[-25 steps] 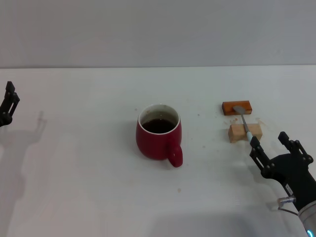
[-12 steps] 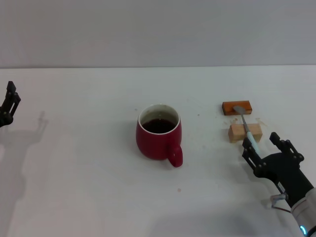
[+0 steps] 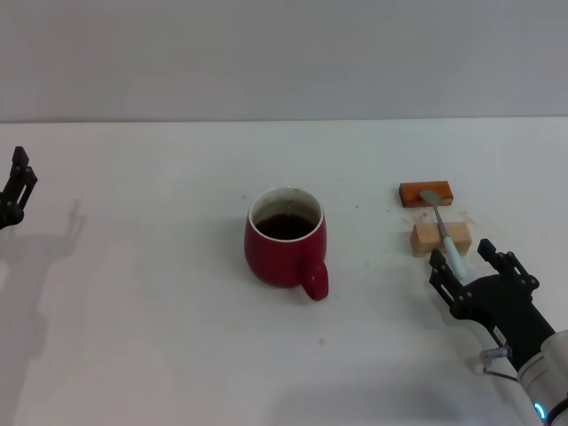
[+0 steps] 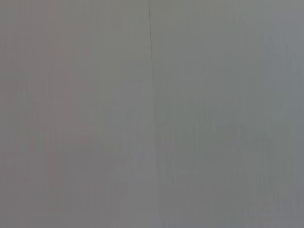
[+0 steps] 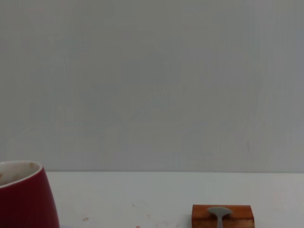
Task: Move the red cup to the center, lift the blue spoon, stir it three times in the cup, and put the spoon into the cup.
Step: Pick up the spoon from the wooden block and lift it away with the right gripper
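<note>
The red cup stands near the middle of the head view, a little left of centre, upright on the white bench; it holds dark liquid, its inside wall is white, and its thick handle points toward the lower right of the frame. In the right wrist view only a part of the cup shows, in the lower left corner.

The blue spoon lies in the right part of the head view, well apart from the cup; its grey bowl rests on the orange-brown block and its pale blue handle crosses the tan wooden block, running down toward the lower right. In the right wrist view the orange-brown block sits at the bottom edge, right of centre, with the grey bowl of the spoon on top of it.

The right end effector is in the lower right of the head view; its two black fingers are spread wide apart and grasp nothing; the free end of the spoon handle lies between them, and I cannot tell if a finger touches it.

The left end effector is at the far left edge of the head view, far from the cup; only a small part shows, and it is released. The left wrist view shows only a plain grey surface.
</note>
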Available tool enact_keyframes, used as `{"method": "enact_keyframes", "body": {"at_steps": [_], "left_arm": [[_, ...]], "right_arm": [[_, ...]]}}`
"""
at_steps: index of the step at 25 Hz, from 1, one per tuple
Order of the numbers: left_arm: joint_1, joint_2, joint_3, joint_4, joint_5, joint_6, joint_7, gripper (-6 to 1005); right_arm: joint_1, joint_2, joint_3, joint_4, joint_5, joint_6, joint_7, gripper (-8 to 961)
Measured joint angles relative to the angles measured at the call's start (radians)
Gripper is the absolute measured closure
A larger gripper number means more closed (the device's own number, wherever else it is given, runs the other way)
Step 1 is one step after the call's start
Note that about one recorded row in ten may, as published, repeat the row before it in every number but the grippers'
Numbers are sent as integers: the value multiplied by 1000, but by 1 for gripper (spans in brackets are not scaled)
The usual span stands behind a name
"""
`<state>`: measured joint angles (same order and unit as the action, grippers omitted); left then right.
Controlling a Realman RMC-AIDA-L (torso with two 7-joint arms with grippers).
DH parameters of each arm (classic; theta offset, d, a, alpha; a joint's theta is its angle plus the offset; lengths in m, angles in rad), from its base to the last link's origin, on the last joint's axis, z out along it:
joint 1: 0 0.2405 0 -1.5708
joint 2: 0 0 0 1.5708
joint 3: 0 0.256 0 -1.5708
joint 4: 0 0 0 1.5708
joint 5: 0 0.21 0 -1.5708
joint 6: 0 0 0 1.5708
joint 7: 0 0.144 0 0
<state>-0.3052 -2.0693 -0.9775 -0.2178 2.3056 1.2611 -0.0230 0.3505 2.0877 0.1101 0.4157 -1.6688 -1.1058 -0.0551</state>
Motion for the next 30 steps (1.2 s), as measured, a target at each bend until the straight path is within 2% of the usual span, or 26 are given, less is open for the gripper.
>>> {"method": "enact_keyframes", "body": {"at_steps": [15,20,30], "left_arm": [[0,1,-3,0,-4,-2,0,172],[0,2,-3,0,-5,-2,0,172],[-1,2,-3,0,-5,-2,0,172]], "right_arm": [[5,0,3,4,0,15,0,258],[8,0,4,5,0,26,0,398],[9,0,4,5,0,29,0,464]]}}
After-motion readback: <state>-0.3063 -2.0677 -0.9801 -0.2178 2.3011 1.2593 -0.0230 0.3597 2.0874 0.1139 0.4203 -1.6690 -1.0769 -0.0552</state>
